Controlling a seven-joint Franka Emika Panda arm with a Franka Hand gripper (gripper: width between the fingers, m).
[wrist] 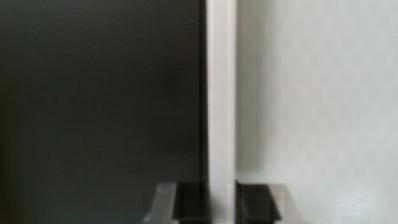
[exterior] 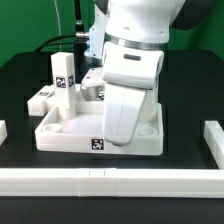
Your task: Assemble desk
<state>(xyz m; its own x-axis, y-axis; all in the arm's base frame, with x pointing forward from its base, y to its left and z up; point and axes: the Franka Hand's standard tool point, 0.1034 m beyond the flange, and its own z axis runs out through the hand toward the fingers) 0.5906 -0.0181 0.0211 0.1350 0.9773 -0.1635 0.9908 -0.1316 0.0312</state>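
Note:
The white tray-like desk top [exterior: 68, 130] lies on the black table with a tag on its front wall. One white leg [exterior: 63, 80] stands upright at its far corner on the exterior view's left. A second leg [exterior: 40, 97] lies on the table beside it. A third tagged block [exterior: 96, 90] shows behind the arm. My gripper [exterior: 121, 138] points down at the tray's front part, its fingers hidden by the hand. In the wrist view the gripper [wrist: 222, 198] is shut on the tray's thin wall [wrist: 221, 90], with dark table on one side and white tray floor on the other.
A long white rail bar [exterior: 100, 181] runs along the front of the table. Shorter rail pieces sit at the exterior view's right [exterior: 213, 135] and left [exterior: 3, 130]. A black post and cable [exterior: 78, 25] stand at the back.

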